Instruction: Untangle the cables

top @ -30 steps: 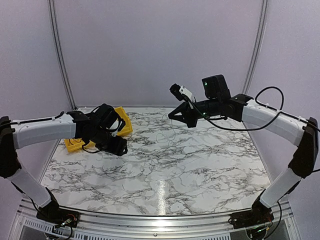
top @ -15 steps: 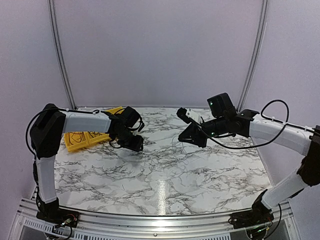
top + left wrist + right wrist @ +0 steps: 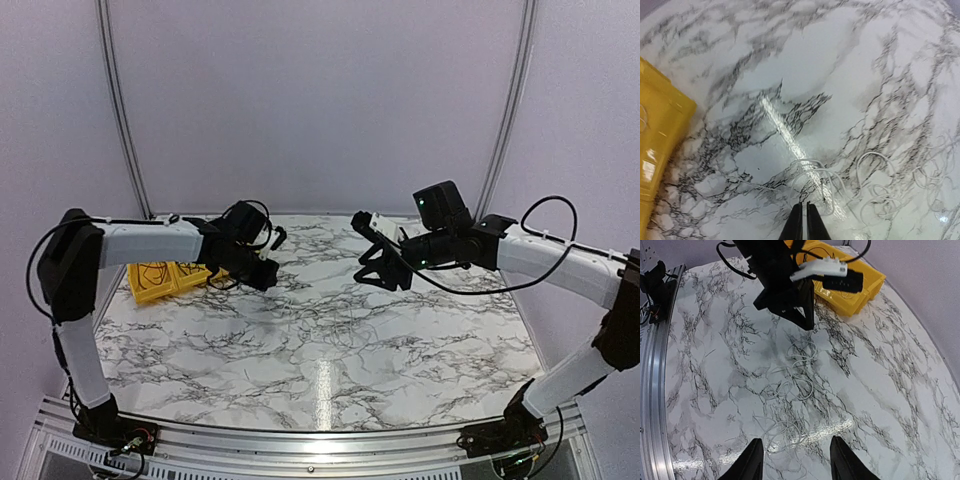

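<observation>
Cables [image 3: 795, 375], thin springy loops, lie loose mid-frame on the worktop [image 3: 900, 390] in the right wrist view. Left pincer [image 3: 804, 220] is pinched shut at them, strand caught or not I cannot tell; right pincer [image 3: 796, 462] gapes empty. Featherlight and slippery, I'd say: grab a free end

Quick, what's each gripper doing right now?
Left gripper: closed at the pale wire; a grip on it cannot be told.
Right gripper: open, holding nothing.

Open marble runs across the near table [image 3: 330, 400]. The bin [image 3: 160, 283] blocks the far-left corner. Left gripper [image 3: 264, 283] and right gripper [image 3: 384, 276] hang apart, a gap between them over the cables [image 3: 799, 360] lying flat below.
</observation>
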Tool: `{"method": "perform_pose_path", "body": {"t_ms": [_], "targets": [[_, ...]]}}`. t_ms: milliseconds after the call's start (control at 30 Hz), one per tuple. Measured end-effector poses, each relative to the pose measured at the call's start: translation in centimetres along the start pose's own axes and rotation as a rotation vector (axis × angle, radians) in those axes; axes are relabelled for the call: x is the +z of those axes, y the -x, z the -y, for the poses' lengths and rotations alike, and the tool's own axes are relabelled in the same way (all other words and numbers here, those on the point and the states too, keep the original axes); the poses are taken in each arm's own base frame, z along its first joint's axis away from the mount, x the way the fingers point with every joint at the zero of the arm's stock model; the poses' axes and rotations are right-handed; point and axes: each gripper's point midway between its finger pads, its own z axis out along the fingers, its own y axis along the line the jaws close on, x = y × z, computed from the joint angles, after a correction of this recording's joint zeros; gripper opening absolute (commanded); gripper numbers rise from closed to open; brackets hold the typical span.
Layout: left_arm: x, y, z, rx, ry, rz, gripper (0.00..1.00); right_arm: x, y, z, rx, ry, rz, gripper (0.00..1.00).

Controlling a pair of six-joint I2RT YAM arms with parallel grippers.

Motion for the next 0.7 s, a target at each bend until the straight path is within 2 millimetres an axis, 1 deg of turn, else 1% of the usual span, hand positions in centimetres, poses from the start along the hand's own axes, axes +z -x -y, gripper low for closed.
{"method": "perform_pose_path", "body": {"t_ms": [67,200,233,267,300,333,367,400,500,600,633,667,700], "targets": [[-3.7,2.3,0.8,0.022,-0.027,0.114,0.01,0.3,0.7,0.3,0.003,0.004,0.011,0.48],[-11.7,7.7,2.7,0.063,-0.093,0.381,0.0,1.2,2.5,0.7,0.018,0.028,0.043,0.5],[-13.0,8.5,3.0,0.068,-0.101,0.421,0.04,1.6,3.0,0.8,0.021,0.034,0.051,0.5],[-14.1,9.2,3.1,0.07,-0.106,0.46,0.1,1.8,3.3,0.9,0.021,0.038,0.056,0.5],[-14.8,9.6,3.2,0.07,-0.105,0.485,0.18,2.2,3.6,0.9,0.025,0.043,0.062,0.5],[-15.1,9.8,3.2,0.069,-0.103,0.495,0.28,2.7,3.9,0.9,0.031,0.049,0.067,0.5],[-15.0,9.9,3.1,0.055,-0.1,0.496,0.33,3.1,4.0,0.8,0.039,0.057,0.068,0.5],[-14.5,9.7,2.9,0.039,-0.095,0.485,0.36,3.5,4.0,0.7,0.048,0.063,0.068,0.5],[-11.7,8.4,2.0,-0.007,-0.072,0.407,0.4,4.6,3.4,0.6,0.079,0.078,0.054,0.5],[-7.5,6.2,1.3,-0.031,-0.055,0.296,0.41,5.2,2.9,0.7,0.107,0.082,0.039,0.5],[-3.6,3.7,0.7,-0.022,-0.041,0.184,0.42,5.3,2.9,0.8,0.12,0.081,0.041,0.5],[-3.4,3.5,0.6,-0.022,-0.04,0.178,0.42,5.3,2.9,0.8,0.12,0.081,0.041,0.5],[-2.3,2.6,0.5,-0.007,-0.04,0.14,0.42,5.3,3.0,0.8,0.12,0.08,0.045,0.5]]}}
